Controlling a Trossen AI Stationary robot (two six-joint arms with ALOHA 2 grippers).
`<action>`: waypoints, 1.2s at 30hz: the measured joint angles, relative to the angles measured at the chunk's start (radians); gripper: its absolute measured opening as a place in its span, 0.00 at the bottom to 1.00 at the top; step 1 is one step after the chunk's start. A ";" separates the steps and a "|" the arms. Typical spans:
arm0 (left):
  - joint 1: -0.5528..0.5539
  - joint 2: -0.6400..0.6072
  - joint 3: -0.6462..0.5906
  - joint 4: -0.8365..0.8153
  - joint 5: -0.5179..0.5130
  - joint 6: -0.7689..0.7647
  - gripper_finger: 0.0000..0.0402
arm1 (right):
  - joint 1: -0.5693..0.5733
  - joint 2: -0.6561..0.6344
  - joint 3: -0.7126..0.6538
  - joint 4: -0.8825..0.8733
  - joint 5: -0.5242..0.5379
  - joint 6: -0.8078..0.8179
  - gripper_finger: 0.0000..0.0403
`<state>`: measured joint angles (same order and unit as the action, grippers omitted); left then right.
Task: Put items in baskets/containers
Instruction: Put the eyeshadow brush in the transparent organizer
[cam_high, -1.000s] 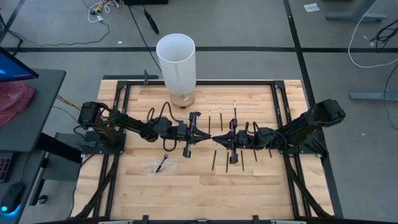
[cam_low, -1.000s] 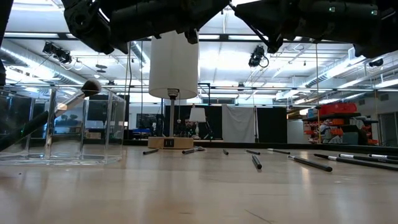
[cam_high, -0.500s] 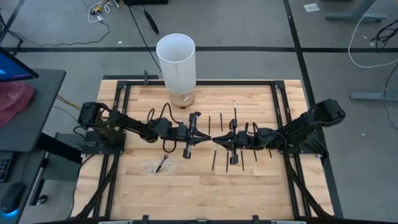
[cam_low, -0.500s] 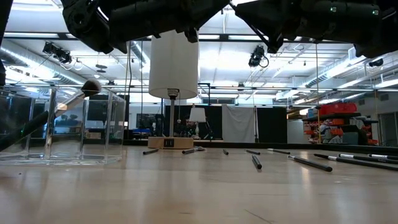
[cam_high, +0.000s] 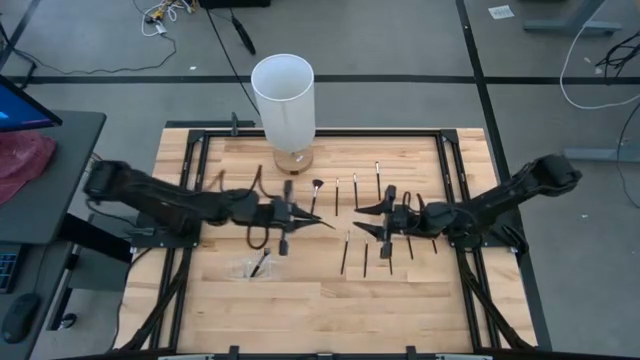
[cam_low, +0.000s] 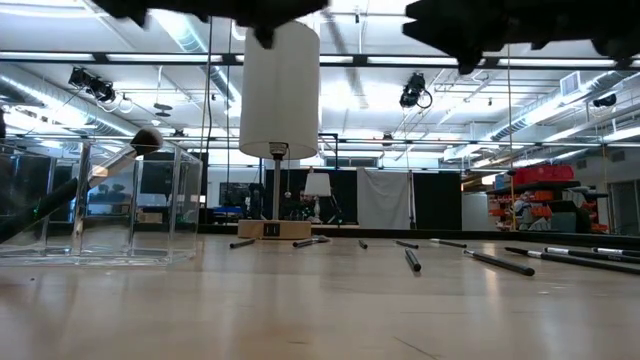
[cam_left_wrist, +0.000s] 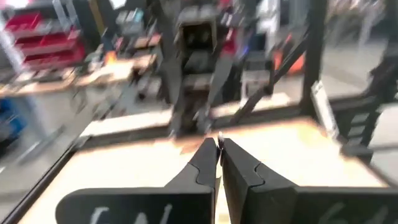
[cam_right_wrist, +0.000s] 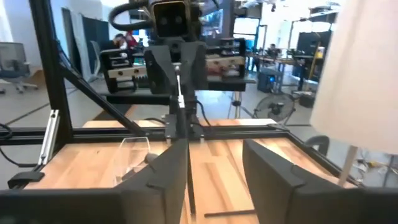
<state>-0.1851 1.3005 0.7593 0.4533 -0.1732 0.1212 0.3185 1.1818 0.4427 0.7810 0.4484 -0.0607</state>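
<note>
My left gripper (cam_high: 328, 224) hangs over the table's middle, shut on a thin makeup brush (cam_right_wrist: 178, 84). Facing it a short gap away, my right gripper (cam_high: 358, 219) stands open with nothing between its fingers (cam_right_wrist: 161, 180). Several dark brushes (cam_high: 345, 255) lie flat on the wood: one with a fanned tip (cam_high: 315, 190), three at the far side (cam_high: 353, 190), others under my right gripper. The clear container (cam_high: 255, 266) stands near-left of centre; one brush (cam_low: 75, 190) leans in it, head over the rim. My left gripper pinches the brush between its two fingertips (cam_left_wrist: 219, 142), where a pale sliver shows. In the right wrist view the brush is a long dark stick, pale near its top, running down from the shut fingers. The fingers reach level, from the table's left. The brush is clear of the table.
A tall white cylinder (cam_high: 283, 95) on a wooden foot stands at the far edge, behind my left gripper. A black frame (cam_high: 190, 135) runs round the tabletop. Bare wood lies along the near edge (cam_high: 330, 310).
The two grippers met tip to tip over the table's middle. My right gripper has opened and drawn back toward the right edge, rising a little. My left gripper, still shut, has pulled back toward the left edge. A gap now separates them.
</note>
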 joint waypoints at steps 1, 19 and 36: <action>-0.024 -0.047 0.000 -0.073 -0.047 -0.005 0.02 | 0.006 -0.017 0.000 -0.023 0.005 0.005 0.41; -0.520 -0.319 0.302 -1.338 -0.369 -0.898 0.02 | 0.028 0.103 0.000 0.009 0.007 0.026 0.38; -0.641 -0.319 -0.032 -1.257 -0.431 -1.297 0.05 | 0.028 0.107 0.000 0.028 0.007 0.022 0.36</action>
<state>-0.8257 0.9815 0.7269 -0.8035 -0.6038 -1.1756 0.3466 1.2888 0.4427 0.8090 0.4557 -0.0389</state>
